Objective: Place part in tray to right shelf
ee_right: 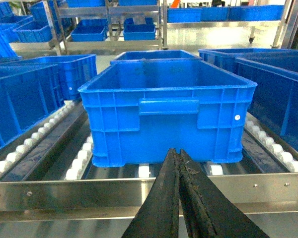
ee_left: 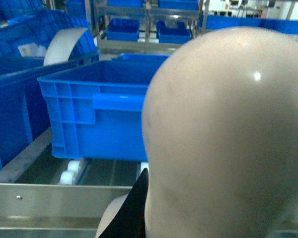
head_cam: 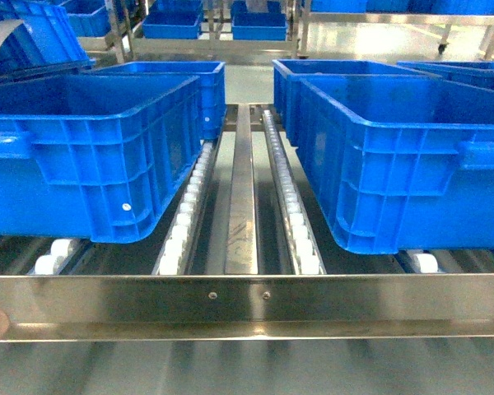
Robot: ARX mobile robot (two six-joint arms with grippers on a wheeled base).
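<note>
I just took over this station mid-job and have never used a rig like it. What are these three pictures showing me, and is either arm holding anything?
The pictures come from a wheeled robot with two arms. The head view looks down on a steel roller shelf carrying big blue crates. Neither arm shows there.

The left wrist camera is mostly blocked by a glossy cream scoop-like tray, pressed close to the lens. The left gripper probably holds it, but only one of its fingers shows, so I cannot confirm that.

The right wrist camera looks along the right gripper, whose two dark fingers are pressed together with nothing between them, pointing at a blue crate on the rollers.

No small blue part is visible anywhere.
</note>
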